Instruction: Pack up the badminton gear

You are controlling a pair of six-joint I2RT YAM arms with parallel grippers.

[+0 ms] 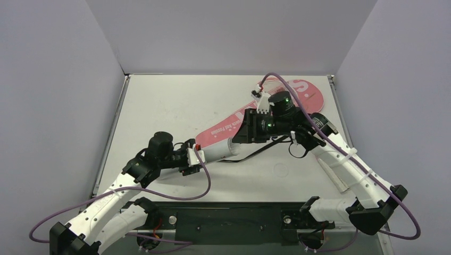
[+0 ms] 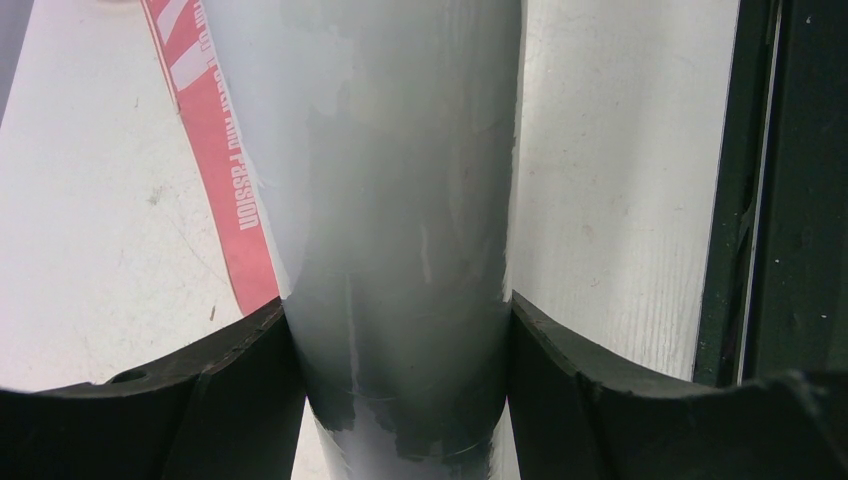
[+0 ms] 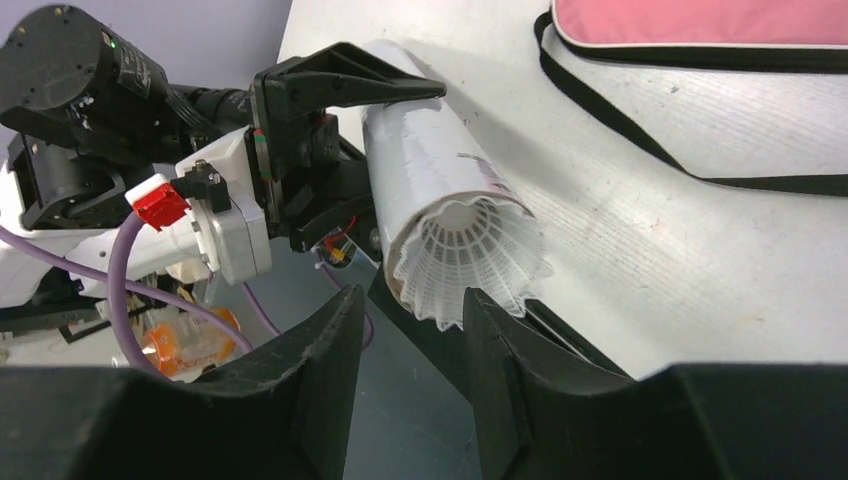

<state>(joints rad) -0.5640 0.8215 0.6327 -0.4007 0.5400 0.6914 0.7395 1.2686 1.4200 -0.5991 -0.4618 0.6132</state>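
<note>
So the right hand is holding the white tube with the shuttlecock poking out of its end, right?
Not quite. It is the left hand that is holding the white tube. The left wrist view shows that hand's fingers pressed on both sides of it. The shuttlecock does poke out of its end. The right hand is open and holds nothing.

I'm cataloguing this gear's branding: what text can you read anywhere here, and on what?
"S." in big white letters on the pink cover; the rest is hidden.
"And Passion" in small white print along the cover's narrow end; the words before it are too blurred to read.
white tube: no readable text.
</note>
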